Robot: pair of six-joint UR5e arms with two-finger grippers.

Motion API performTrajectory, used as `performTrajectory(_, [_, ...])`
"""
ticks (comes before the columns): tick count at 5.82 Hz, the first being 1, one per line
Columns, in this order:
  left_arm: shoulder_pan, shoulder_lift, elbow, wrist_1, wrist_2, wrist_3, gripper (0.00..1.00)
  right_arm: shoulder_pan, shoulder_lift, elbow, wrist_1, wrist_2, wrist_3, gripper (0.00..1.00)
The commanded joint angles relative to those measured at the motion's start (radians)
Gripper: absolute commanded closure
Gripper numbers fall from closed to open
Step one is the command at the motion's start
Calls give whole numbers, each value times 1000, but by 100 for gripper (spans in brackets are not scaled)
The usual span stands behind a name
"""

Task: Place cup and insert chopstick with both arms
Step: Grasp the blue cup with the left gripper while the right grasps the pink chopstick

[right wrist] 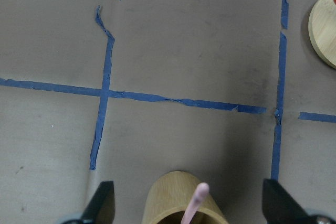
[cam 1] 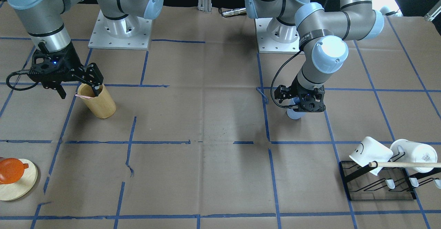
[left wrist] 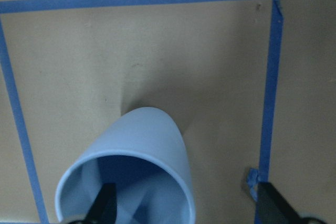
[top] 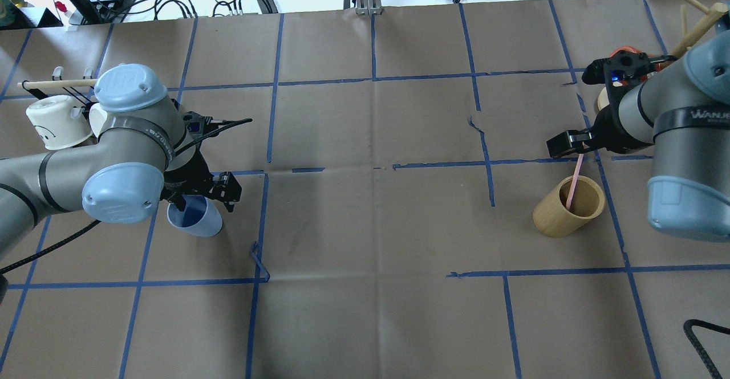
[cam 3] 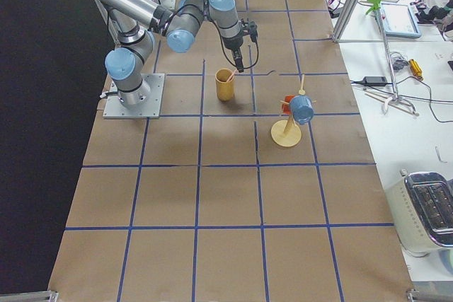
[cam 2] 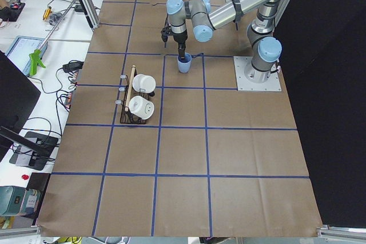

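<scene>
The pale blue cup [top: 197,219] stands upright on the table and also shows in the front view [cam 1: 293,114] and the left wrist view [left wrist: 147,145]. My left gripper [left wrist: 189,205] is open right above it, one finger [left wrist: 107,205] inside the cup's mouth and the other outside. One pink chopstick [top: 573,185] leans in the tan bamboo holder [top: 564,216]. My right gripper [right wrist: 189,205] is open just above the holder [right wrist: 168,198], with the chopstick's top [right wrist: 197,198] between its spread fingers, untouched.
A black rack [cam 1: 379,184] with two white mugs [cam 1: 370,151] and a long wooden rod [cam 1: 406,164] stands on the table's left side. A round wooden stand [cam 1: 20,184] with an orange cup [cam 1: 10,170] is near my right arm. The arm bases [cam 1: 119,32] are at the back.
</scene>
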Motion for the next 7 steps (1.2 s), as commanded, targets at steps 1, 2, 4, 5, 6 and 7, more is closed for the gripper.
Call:
performTrajectory(1, [1,-10,-2,-1,0,-2,48,0,0,20,-28,-1,6,0])
performTrajectory(2, [0,-11,-1,-1,0,-2,75,-2,0,20,-28,-1,6,16])
performTrajectory(4, [0,-15,11,5,-2,-13,95,-3,0,20,-27,-3,6,62])
performTrajectory(5, [-5,-25,28,10,-2,-16,95,-3,-2,18,-27,-3,6,80])
performTrajectory(6, [-15,-43,72,2,-14,-78,95,-3,-2,16,-27,-3,6,91])
performTrajectory(7, [-73,-76,122,1,-16,-196,95,-3,-2,13,-27,-1,5,92])
